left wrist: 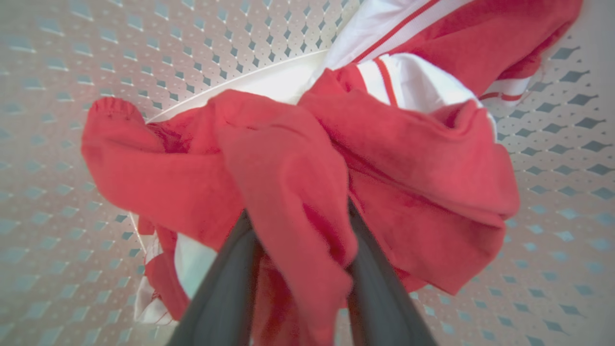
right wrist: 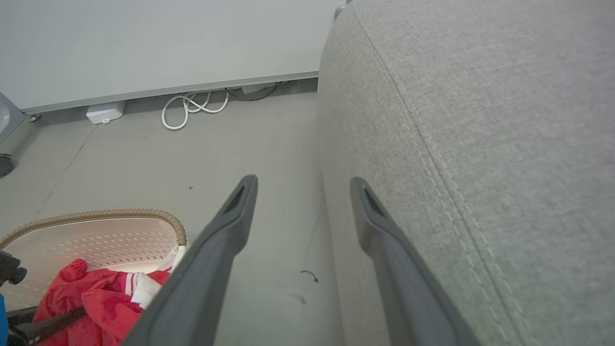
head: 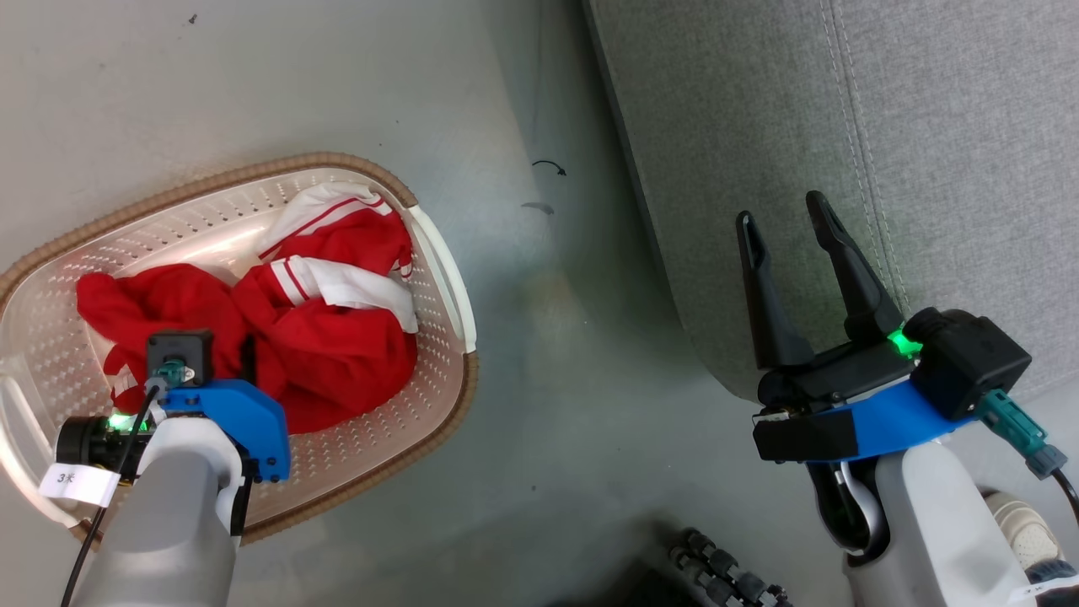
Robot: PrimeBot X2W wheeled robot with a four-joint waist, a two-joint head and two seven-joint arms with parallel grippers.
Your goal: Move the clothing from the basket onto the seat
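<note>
Tag marked "3米", left fingers astride clothing — in basket

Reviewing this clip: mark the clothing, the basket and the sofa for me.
clothing [head: 337, 362]: head view, red fabric mid-pile.
basket [head: 169, 228]: head view, bare perforated inner wall.
sofa [head: 969, 126]: head view, grey upholstery right of the seam.

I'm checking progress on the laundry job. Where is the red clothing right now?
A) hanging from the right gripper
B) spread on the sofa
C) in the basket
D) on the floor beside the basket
C: the clothing lies bunched inside the basket, and the part of the sofa in view has none on it.
</note>
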